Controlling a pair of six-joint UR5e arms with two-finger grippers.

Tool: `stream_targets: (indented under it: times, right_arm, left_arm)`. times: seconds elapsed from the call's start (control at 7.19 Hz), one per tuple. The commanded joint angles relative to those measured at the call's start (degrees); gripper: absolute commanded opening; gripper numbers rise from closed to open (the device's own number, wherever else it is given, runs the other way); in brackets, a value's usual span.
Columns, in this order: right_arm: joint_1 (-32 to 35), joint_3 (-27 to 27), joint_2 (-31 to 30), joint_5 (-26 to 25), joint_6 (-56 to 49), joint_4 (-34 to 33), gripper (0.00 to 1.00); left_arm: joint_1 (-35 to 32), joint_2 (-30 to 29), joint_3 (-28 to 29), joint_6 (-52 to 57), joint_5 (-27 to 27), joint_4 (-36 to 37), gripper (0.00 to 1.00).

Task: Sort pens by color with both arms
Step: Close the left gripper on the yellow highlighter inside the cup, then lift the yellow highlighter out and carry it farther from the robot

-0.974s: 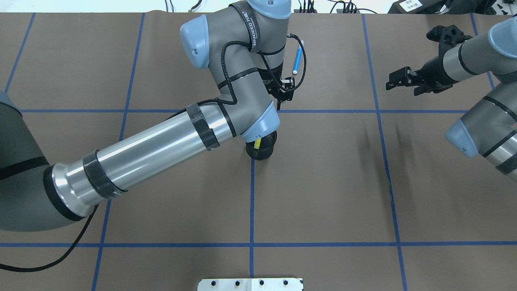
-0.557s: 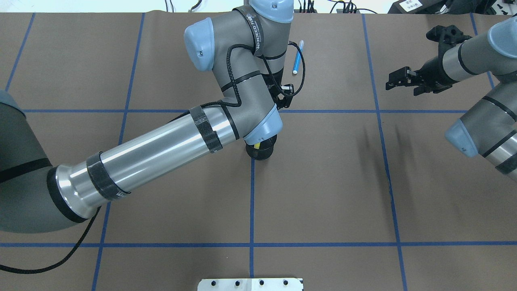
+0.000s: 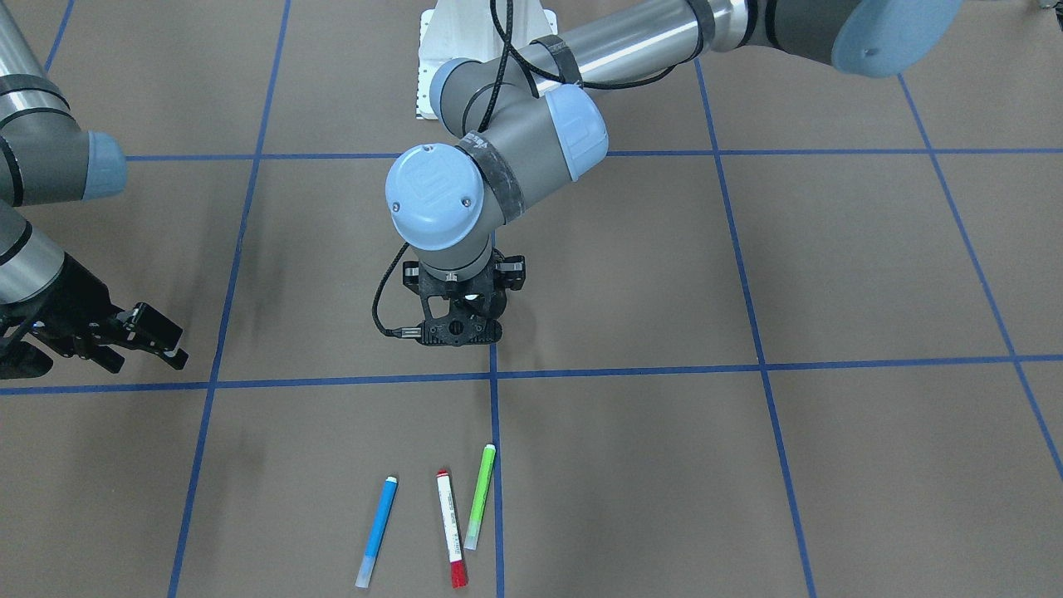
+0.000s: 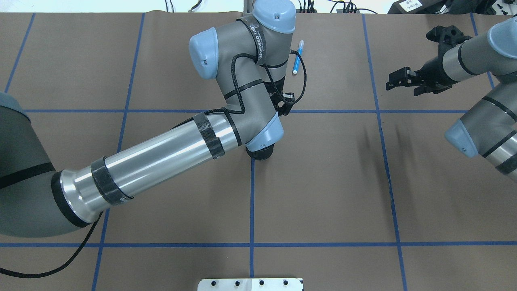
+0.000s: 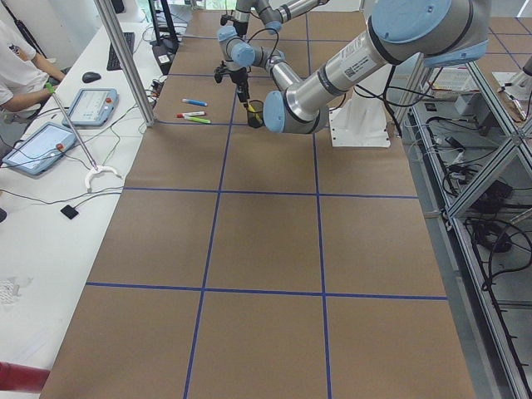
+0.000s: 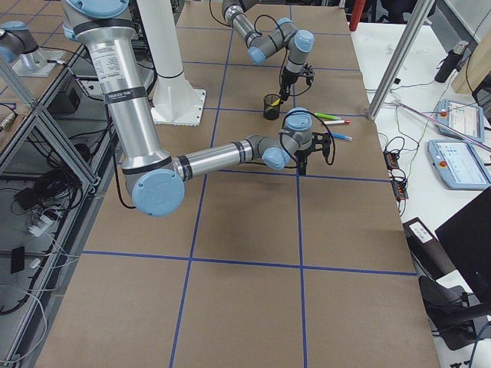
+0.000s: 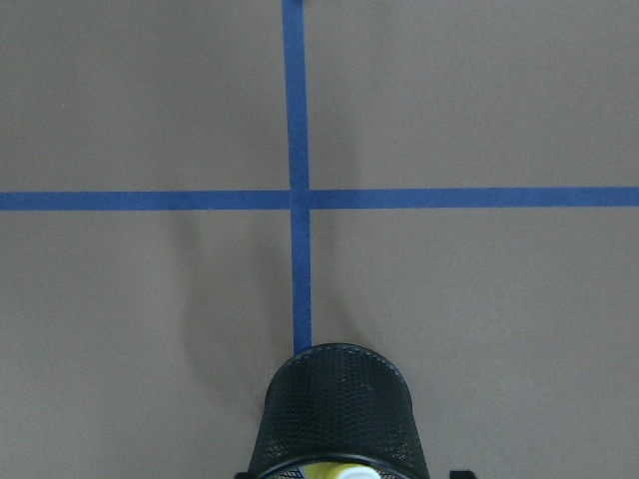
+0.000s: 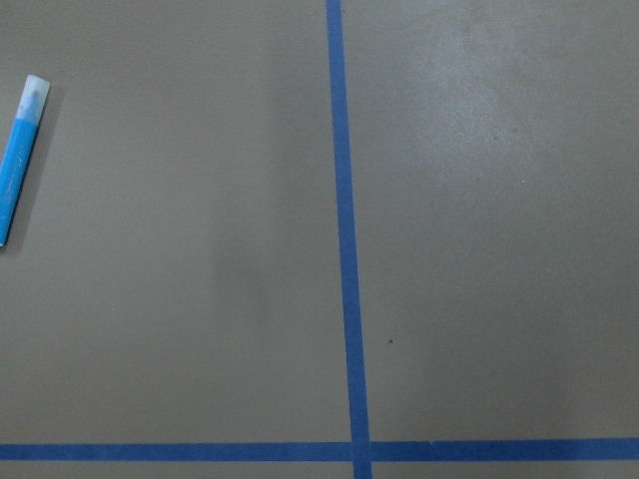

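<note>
Watching the feeds, I see the left arm's black two-finger gripper (image 3: 459,316) pointing straight down above the black mesh cup (image 7: 339,409). The cup stands on a blue tape line of the brown paper-covered table (image 3: 747,249). The wrist hides the fingertips in the fixed views, but those jaws are apart.

The slim yellow marker pen (image 7: 334,469) sits inside the cup, with only its top showing at the bottom edge of the left wrist view. The other three pens lie flat on the operators' side of the cup, near each other but not touching. The slim blue marker pen (image 3: 377,530) is on one side and the lime green marker pen (image 3: 479,497) on the other, just beside a tape line. The white-barrelled pen with red cap and end (image 3: 449,526) lies between them.

The right arm's black two-finger gripper (image 4: 394,79) hovers well apart from the pens, off to the robot's right. Its jaws are apart with nothing between them. Its wrist camera looks down on paper and tape, with the blue pen at the left edge.
</note>
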Motion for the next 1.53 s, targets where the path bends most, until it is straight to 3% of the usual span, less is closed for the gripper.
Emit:
stream_targets:
  times: [0.0,0.14,0.28,0.83,1.11,1.39]
  right_arm:
    - [0.0,0.0,-0.1,0.0,0.0,0.1,1.00]
    - [0.1,0.0,-0.1,0.0,0.0,0.0,1.00]
    - [0.0,0.1,-0.2,0.0,-0.1,0.0,1.00]
    - [0.1,0.1,-0.4,-0.1,-0.3,0.1,1.00]
    - [0.1,0.1,-0.4,-0.1,-0.2,0.2,1.00]
    - [0.0,0.2,-0.3,-0.2,-0.2,0.2,1.00]
  left_arm:
    - [0.4,0.0,0.4,-0.1,0.0,-0.3,0.36]
    - [0.4,0.0,0.4,0.0,0.0,-0.2,0.06]
    - [0.3,0.0,0.3,0.0,0.0,-0.2,0.00]
    - [-1.7,-0.1,-1.5,0.0,-0.2,0.4,0.00]
    - [-5.5,0.0,-9.9,-0.7,-4.3,4.7,0.00]
    - [-8.0,0.9,-17.7,-1.1,-4.0,7.6,0.00]
